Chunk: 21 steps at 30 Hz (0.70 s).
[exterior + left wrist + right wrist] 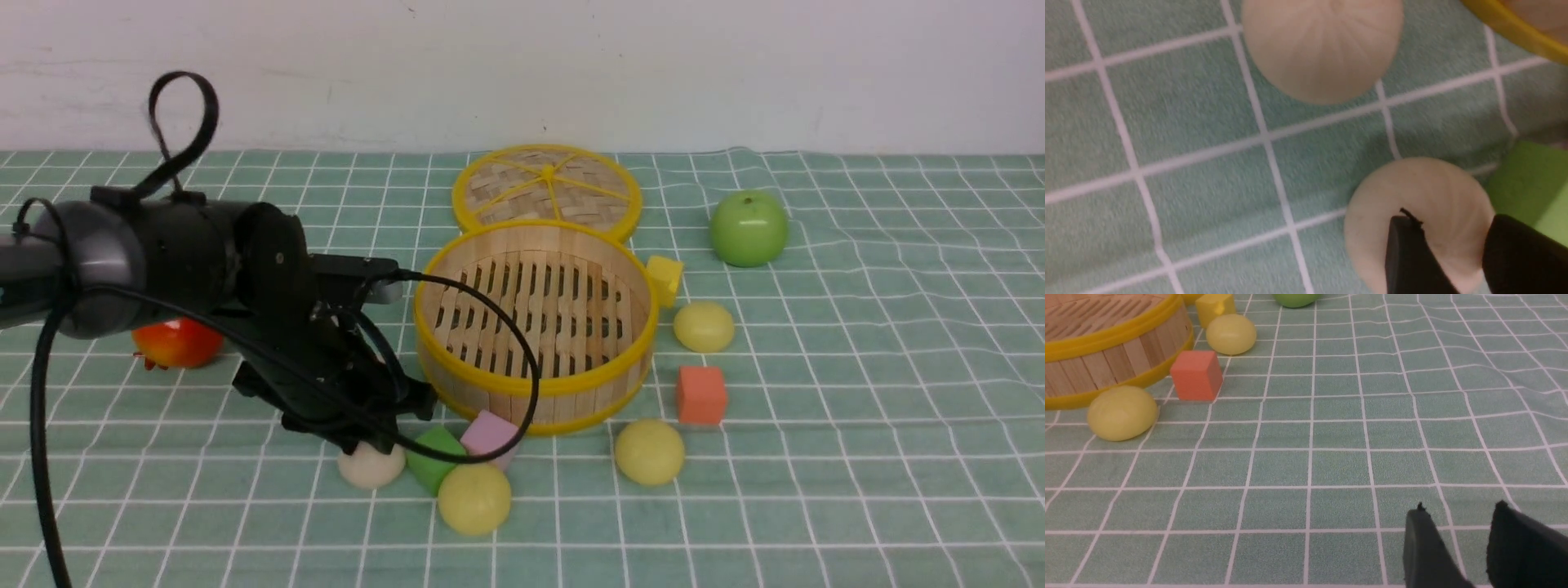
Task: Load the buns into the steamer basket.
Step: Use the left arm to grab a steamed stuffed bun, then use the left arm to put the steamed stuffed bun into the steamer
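Cloth (857, 408), green, white-gridded, meets white wall (571, 65); left gripper (1449, 220) parted over bun (1412, 183); right gripper (1459, 508) parted, empty.

The left gripper (1451, 220) holds its dark fingers (1408, 253) apart over an off-white bun (1412, 188) on the green checked cloth (1188, 163). A green cube (1531, 179) sits just right of it. A second off-white bun (1323, 45) lies near, beside the steamer basket (1515, 28) and its yellow rim.

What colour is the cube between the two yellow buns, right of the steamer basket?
Orange-red; the cube shows best in the right wrist view.
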Tool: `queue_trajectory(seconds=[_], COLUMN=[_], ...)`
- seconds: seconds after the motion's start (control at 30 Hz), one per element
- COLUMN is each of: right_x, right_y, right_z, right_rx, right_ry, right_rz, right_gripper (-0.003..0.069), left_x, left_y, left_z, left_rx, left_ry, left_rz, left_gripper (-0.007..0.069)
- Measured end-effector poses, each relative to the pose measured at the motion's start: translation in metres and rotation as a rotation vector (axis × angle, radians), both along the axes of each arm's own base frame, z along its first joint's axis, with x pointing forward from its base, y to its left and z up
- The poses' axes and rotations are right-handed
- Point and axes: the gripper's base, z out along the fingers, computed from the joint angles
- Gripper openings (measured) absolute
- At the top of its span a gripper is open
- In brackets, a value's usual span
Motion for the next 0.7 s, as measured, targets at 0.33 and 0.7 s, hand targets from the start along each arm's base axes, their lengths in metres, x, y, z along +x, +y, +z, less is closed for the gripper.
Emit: queue_trajectory(seconds=[0.33,0.7], right_x=[0.0,0.0], right_y=[0.0,0.0], right_z=[0.0,0.0], right_rx=[0.0,0.0], right_ry=[0.0,0.0], right_rz=[0.0,0.0], right_gripper=[0.024,0.024], left_x=[0.001,-0.023], left_y=[0.0,-0.006], left_z=[-0.002,0.094], left_rx=[0.009,-0.225], left_ry=[0.004,-0.287], left_rz=[-0.006,-0.085], left_gripper=[-0.0008,-0.0008])
